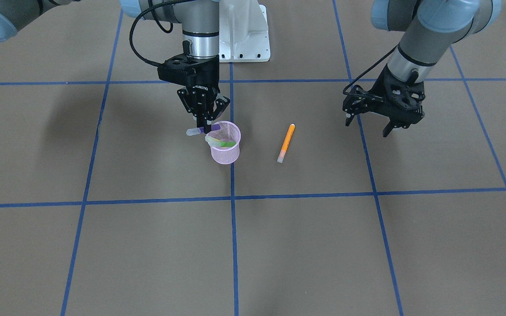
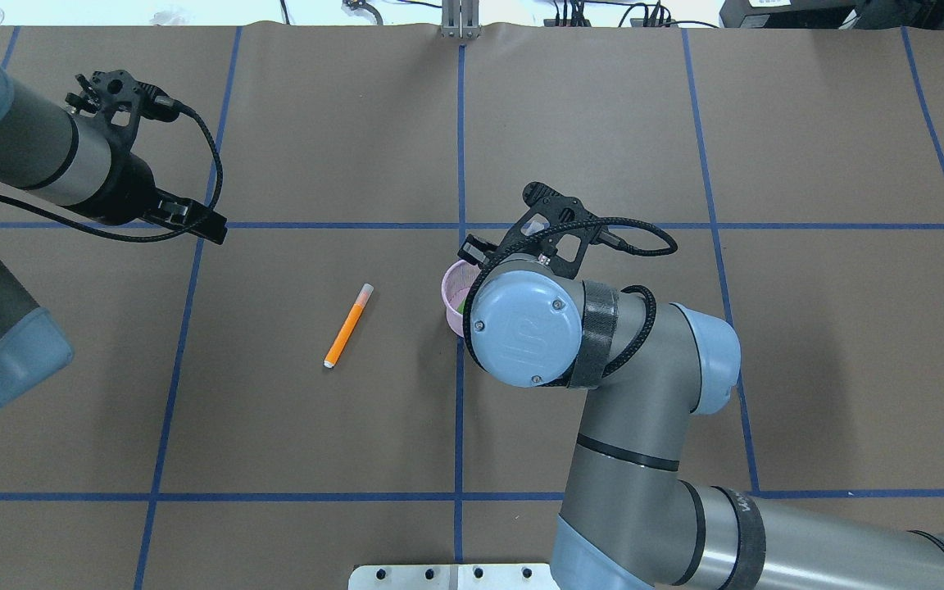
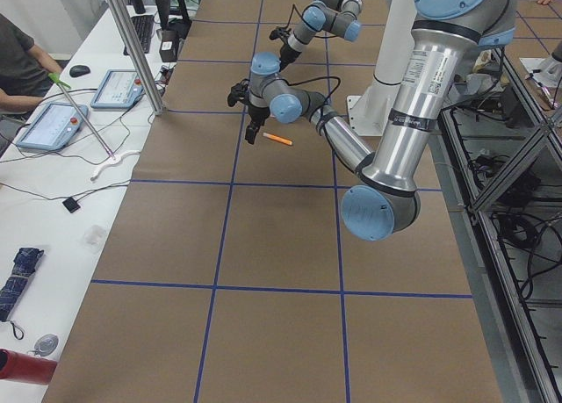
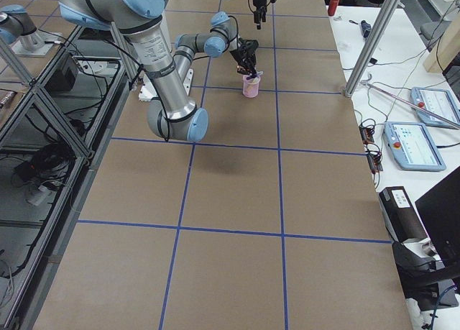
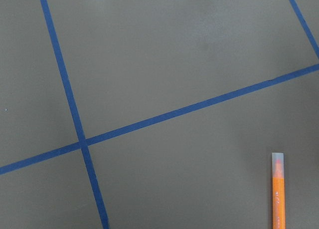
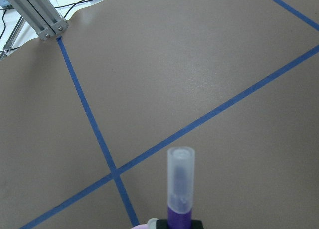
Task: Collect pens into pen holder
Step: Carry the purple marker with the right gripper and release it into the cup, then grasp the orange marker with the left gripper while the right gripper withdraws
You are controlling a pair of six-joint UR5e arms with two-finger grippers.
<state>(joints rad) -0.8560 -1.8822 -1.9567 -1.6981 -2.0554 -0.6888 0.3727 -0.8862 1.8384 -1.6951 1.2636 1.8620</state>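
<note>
The pink mesh pen holder [image 1: 225, 147] stands near the table's middle, with a green and a yellow-green pen [image 1: 222, 142] lying in it. My right gripper [image 1: 204, 126] is shut on a purple pen [image 1: 200, 130], held level over the holder's rim, its clear cap pointing away from the cup. The pen also shows in the right wrist view [image 6: 180, 189]. An orange pen [image 1: 286, 143] lies on the table between the arms; it shows in the overhead view [image 2: 348, 325] and the left wrist view [image 5: 278, 191]. My left gripper [image 1: 369, 126] is open and empty, above the table beside the orange pen.
The table is brown paper with blue tape grid lines [image 1: 232, 197]. The robot's white base plate [image 1: 244, 39] sits behind the holder. In the overhead view my right arm's wrist [image 2: 525, 332] hides most of the holder [image 2: 456, 287].
</note>
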